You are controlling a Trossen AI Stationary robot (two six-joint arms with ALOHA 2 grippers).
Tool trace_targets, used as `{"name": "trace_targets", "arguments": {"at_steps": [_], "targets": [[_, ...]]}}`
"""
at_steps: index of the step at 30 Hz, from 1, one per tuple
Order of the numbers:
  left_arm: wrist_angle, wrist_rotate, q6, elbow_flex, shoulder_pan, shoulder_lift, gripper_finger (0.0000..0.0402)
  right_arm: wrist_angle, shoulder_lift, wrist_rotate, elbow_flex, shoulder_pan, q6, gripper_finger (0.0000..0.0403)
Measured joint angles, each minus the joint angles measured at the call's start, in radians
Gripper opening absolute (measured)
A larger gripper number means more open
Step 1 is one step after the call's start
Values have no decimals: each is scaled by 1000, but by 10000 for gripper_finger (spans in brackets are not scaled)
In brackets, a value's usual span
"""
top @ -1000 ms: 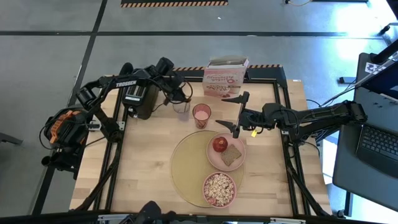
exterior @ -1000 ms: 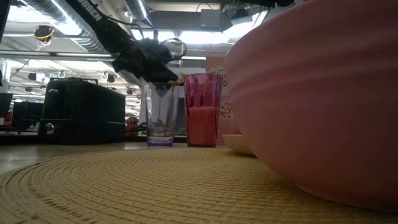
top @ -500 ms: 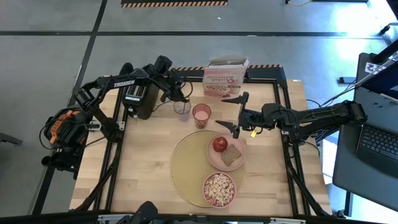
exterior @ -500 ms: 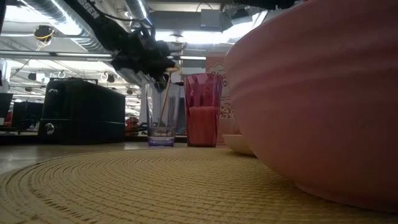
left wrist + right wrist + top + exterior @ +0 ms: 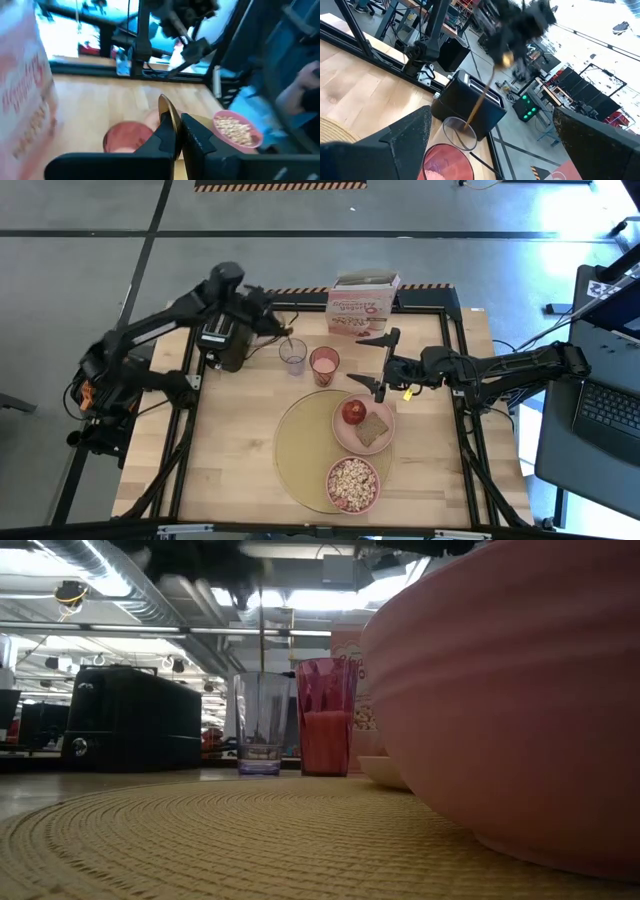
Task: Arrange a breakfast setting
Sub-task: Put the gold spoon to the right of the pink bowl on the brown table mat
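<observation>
My left gripper (image 5: 272,326) is shut on the gold spoon (image 5: 482,97) high above the clear glass (image 5: 292,357). The spoon hangs down with its lower end inside the glass rim (image 5: 457,131); it also shows in the low view (image 5: 262,650). My right gripper (image 5: 375,361) is open and empty, just beyond the pale pink plate (image 5: 343,436). The plate holds the red apple (image 5: 352,412) and the toast (image 5: 373,430). The plate and the pink bowl (image 5: 352,484), which holds cereal, rest on the tan placemat (image 5: 300,445). My left gripper pinches the spoon's upper end (image 5: 166,114) between its two fingers, which reach in from the left, nearly level. The spoon hangs nearly upright below the fingers, and its lower end (image 5: 466,125) is within the glass.
A pink cup (image 5: 324,365) stands right of the glass. The black toaster (image 5: 224,338) is left of the glass, and the cereal box (image 5: 362,305) is at the far edge. Bare wood lies left of the placemat.
My left gripper has risen from the glass rim, with the arm drawing back toward the table's far left. It has drawn the spoon upward, from leaning in the glass to hanging nearly upright. The glass has stayed in place.
</observation>
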Motion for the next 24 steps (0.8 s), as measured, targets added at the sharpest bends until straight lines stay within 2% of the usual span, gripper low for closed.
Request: {"name": "trace_targets", "arguments": {"at_steps": [4, 8, 12, 16, 19, 24], "targets": [[-75, -299, 41, 0, -225, -139, 6, -10, 0, 14, 0, 0, 0, 386], [-52, -702, 41, -47, -581, -196, 5, -15, 0, 29, 0, 0, 0, 386], [73, -1124, 29, -118, -915, -151, 5, -14, 0, 29, 0, 0, 0, 386], [219, -1448, 42, -136, -1150, -33, 5, -14, 0, 41, 0, 0, 0, 386], [318, -1579, 67, -136, -1261, 74, 5, -15, 0, 53, 0, 0, 0, 386], [395, -1610, 69, -136, -1348, 241, 5, -15, 0, 53, 0, 0, 0, 386]]}}
